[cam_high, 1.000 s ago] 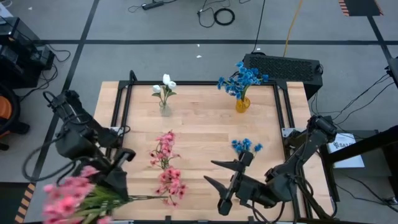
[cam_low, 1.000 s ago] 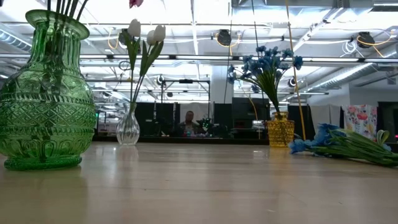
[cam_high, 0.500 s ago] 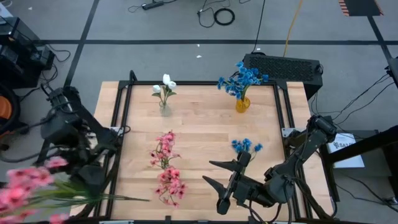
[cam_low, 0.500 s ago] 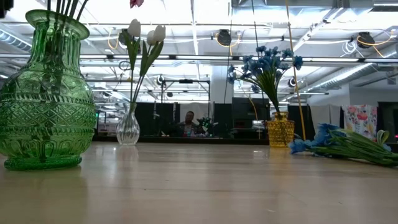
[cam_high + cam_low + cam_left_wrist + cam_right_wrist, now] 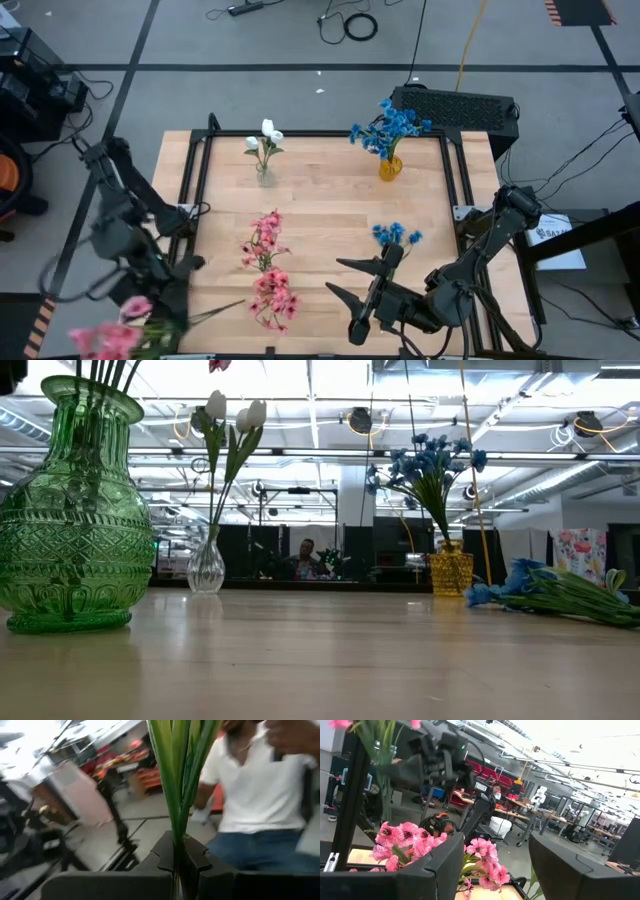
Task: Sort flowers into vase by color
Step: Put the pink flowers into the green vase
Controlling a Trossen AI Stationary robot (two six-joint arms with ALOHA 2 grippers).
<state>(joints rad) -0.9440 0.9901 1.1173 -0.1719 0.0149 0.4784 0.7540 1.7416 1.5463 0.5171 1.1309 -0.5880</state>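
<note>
My left gripper (image 5: pixel 172 312) is at the table's near-left corner, shut on a bunch of pink flowers (image 5: pixel 105 340) whose blossoms hang out past the table's left edge. My right gripper (image 5: pixel 350 292) is open and empty at the near edge, right of pink flowers (image 5: pixel 263 240) (image 5: pixel 275 295) that stand in a green glass vase. A blue sprig (image 5: pixel 397 235) lies on the table to the right. White flowers stand in a small clear vase (image 5: pixel 264 172). Blue flowers stand in a yellow vase (image 5: pixel 389 166). The green glass vase (image 5: pixel 75 510) with stems in it shows only in the low view. My left gripper pinches the bundle of green stems (image 5: pixel 176 827) between its two fingers (image 5: pixel 197 857), which lie across the stems. The bunch is lifted clear and about level. Its blossoms point past the table's left edge and its stem ends (image 5: pixel 232 305) toward the table's middle.
A black frame (image 5: pixel 195 170) runs along the table's edges. A person in a white shirt (image 5: pixel 255 795) sits beyond the table in the left wrist view. Bare wood (image 5: pixel 330 200) lies in the table's middle between the vases and the loose sprig.
My left gripper has swung with the pink bunch out past the table's left edge and then back toward the near-left corner, staying shut on the stems. The bunch has stayed lifted and about level.
</note>
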